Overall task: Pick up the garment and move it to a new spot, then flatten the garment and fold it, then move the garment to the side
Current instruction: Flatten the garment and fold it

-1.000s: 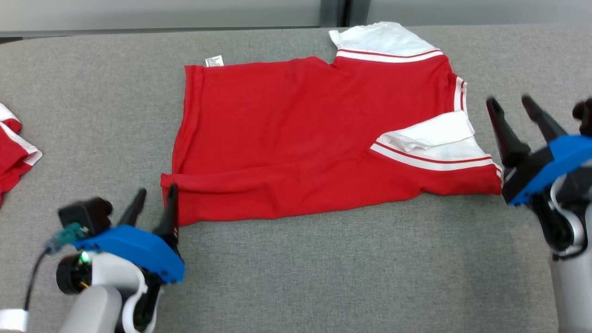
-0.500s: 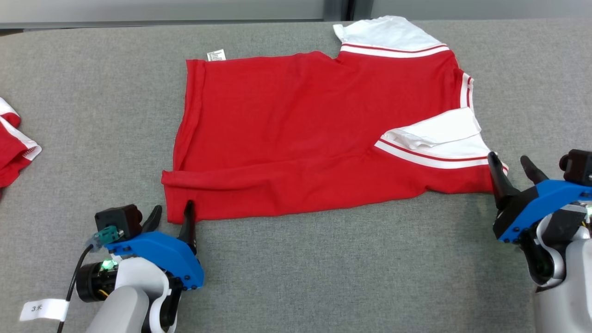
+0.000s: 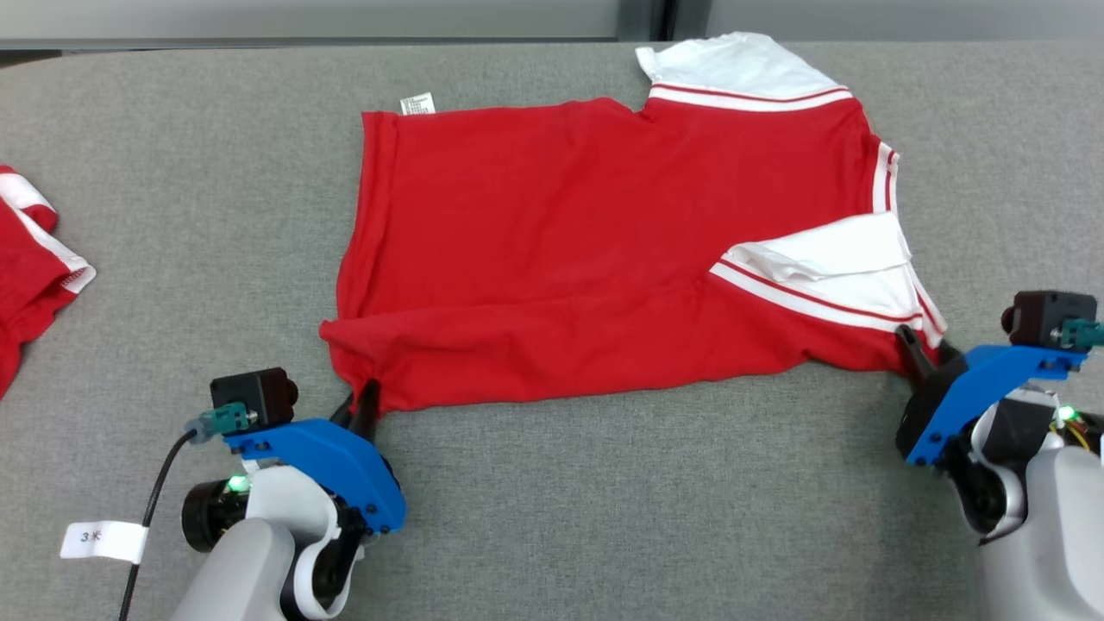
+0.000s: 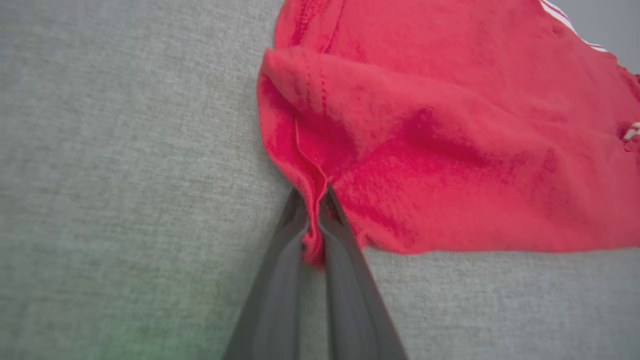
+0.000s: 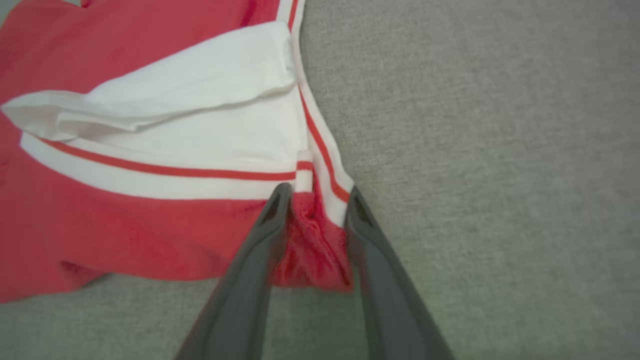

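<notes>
Head view, left jaws pinching garment corner, right jaws astride edge, grip unclear

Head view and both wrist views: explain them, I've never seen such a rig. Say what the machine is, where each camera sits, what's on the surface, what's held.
It is a two-armed robot; each arm ends in a gripper with two dark fingers. The wide picture comes from its head camera, looking down at a grey cloth surface. The close-ups come from wrist cameras looking along the fingers. A red shirt with white sleeves lies spread out; another red-and-white garment pokes in at the left edge. The left gripper is pinched shut on the shirt's near hem corner. The right gripper straddles the corner by the sleeve, fingers apart.
</notes>
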Controlling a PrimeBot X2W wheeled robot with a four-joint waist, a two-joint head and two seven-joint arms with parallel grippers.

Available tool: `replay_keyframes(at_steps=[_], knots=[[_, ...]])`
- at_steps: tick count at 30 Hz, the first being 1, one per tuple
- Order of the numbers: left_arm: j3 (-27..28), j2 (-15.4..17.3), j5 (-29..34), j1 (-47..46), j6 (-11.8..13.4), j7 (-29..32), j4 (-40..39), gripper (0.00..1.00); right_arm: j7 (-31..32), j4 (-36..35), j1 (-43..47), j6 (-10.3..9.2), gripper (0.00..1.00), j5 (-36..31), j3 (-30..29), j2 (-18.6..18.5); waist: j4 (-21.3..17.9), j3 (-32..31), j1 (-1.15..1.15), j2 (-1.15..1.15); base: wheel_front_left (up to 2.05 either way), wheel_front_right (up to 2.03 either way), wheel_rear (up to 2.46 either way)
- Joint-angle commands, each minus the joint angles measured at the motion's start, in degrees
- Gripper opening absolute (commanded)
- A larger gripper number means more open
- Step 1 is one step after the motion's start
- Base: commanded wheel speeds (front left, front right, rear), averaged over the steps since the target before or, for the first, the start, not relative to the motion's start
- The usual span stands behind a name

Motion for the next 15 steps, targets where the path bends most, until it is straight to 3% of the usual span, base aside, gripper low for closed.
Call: replay_keyframes(at_steps=[1,8,15], knots=[[-1.90,-1.53,-1.07,3.86,-0.63,2.27,2.49,0.00,0.18,0.22,2.98,0.18,0.00,0.44,0.76,1.23,-0.09,-0.71,0.01,0.00,0.00,0.00,0.00],[2.33,1.32,-3.92,6.38,-0.34,0.52,-3.40,0.00,-1.45,-11.31,9.06,0.12,0.00,1.88,-0.62,0.77,-0.77,-4.14,0.01,0.00,0.00,0.00,0.00],[3.90,5.34,-5.19,13.68,2.38,4.13,-12.98,0.00,1.32,-21.13,19.06,0.10,0.00,6.71,-2.19,0.78,-1.13,-6.83,0.01,0.00,0.00,0.00,0.00]])
